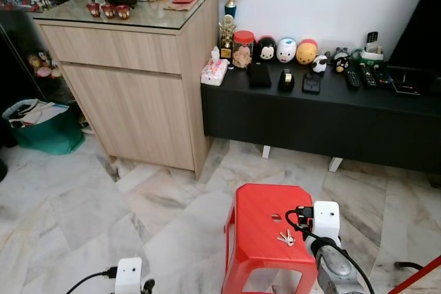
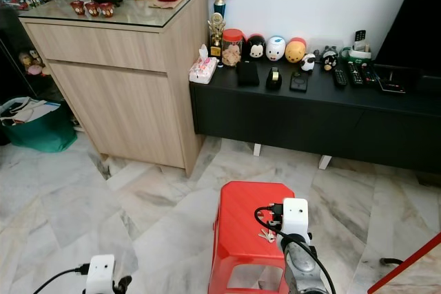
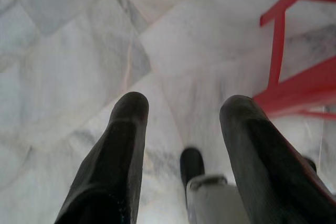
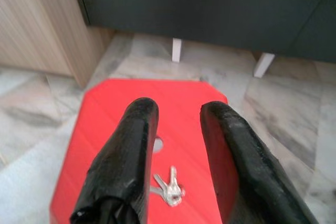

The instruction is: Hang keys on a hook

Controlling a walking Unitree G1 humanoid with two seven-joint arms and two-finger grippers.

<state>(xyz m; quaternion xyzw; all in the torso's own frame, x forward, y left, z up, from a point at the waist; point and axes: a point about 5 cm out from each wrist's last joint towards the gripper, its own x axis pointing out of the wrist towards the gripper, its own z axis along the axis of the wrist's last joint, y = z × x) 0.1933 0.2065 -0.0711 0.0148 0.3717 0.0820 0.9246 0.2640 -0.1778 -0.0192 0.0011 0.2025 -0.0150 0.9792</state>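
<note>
A small bunch of silver keys (image 1: 286,237) lies on the top of a red plastic stool (image 1: 258,222), close to its right edge and just below a round hole in the seat. My right gripper (image 4: 178,111) hovers above the stool, open, its two black fingers apart with the keys (image 4: 169,187) on the seat below and between them. My right wrist (image 1: 325,219) shows at the stool's right side. My left gripper (image 3: 184,108) hangs low over the marble floor, open and holding nothing.
A light wooden cabinet (image 1: 138,87) stands at the left, with a low black TV bench (image 1: 324,111) to its right carrying small figurines and remotes. A green bag (image 1: 41,125) sits on the floor far left. Marble floor (image 1: 83,211) surrounds the stool.
</note>
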